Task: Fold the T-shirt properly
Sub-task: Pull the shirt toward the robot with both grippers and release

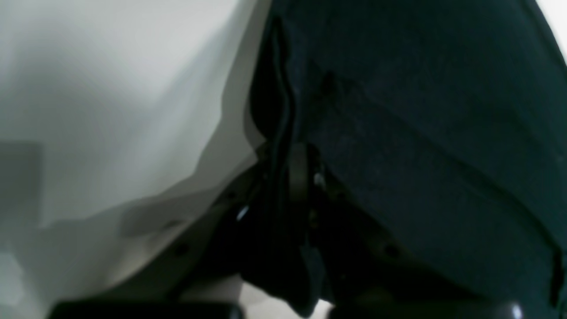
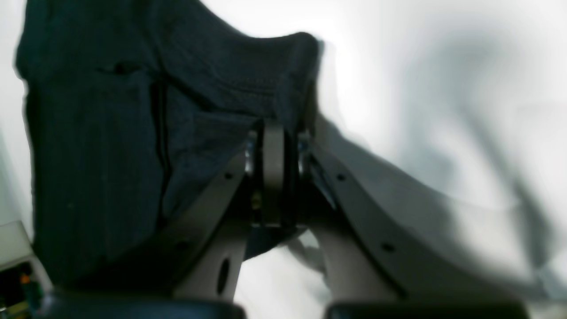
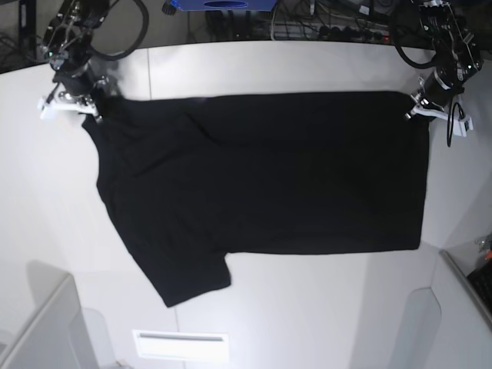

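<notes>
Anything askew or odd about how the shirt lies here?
Slightly. The shirt is stretched between the right gripper and left gripper, but its lower sleeve juts out at an angle, and the cloth near the right gripper is rumpled. No damage visible.

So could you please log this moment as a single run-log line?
stage: shirt spread | T-shirt: far edge held up off table, plain side up | left gripper: shut on far corner | right gripper: shut on other far corner

Matt black knit cloth T-shirt, smooth white matt table, grey plastic-looking right claw
</notes>
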Motion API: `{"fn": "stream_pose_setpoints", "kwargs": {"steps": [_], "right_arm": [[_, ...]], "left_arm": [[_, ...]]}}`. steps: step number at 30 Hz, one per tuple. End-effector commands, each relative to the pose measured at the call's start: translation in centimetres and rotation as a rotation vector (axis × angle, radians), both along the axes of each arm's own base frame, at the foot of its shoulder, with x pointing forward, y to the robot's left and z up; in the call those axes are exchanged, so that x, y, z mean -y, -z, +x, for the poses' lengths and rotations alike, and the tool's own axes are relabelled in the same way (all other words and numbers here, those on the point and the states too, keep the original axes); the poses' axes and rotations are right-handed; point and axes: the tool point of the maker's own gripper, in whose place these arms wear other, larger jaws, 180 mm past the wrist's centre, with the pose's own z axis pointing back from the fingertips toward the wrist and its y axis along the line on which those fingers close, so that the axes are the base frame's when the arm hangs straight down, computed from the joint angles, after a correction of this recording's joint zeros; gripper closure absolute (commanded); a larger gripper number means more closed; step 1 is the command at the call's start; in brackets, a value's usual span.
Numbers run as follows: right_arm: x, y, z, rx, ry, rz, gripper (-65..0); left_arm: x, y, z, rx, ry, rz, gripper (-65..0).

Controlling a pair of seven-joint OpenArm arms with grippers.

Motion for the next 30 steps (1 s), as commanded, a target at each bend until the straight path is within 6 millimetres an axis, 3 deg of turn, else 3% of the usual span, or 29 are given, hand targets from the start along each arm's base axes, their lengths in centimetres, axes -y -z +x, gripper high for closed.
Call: {"fn": "stream_pose_setpoints", "kwargs": {"steps": [1,5,11,18,26,30], "right_arm": [[0.7,-1.0,-0.1,0.021,-0.002,-0.032,0.0],[0.5,-1.5,-1.9,0.014,-0.05,-0.065,0.0],[0.3,-0.6,-4.5,-0.039,-0.054,-0.061,0.0],[1.4,-0.5,-6.3,-0.064,-0.033,-0.081,0.0],[2.6,-0.8,-8.4,-0.066,-0.02,-0.107,0.0],[2.5,-0.6,-9.2,-0.084,-0.024,-0.105,0.0]], "left_arm": [[-0.4,-0.3,-0.6,-0.021,0.011,0.023,0.0],[-0.3,-0.1,-2.8,-0.058,0.023,0.036,0.0],[-0.2,0.8,-5.1,-0.113,0.024,0.033,0.0],[0.2,1.0,-6.1,-0.133,0.037,0.034,0.0],[0.8,-0.3,-6.9,-0.131,0.079,0.064,0.0],[0.8,0.0,-8.3,-0.163,0.08,0.063,0.0]]}}
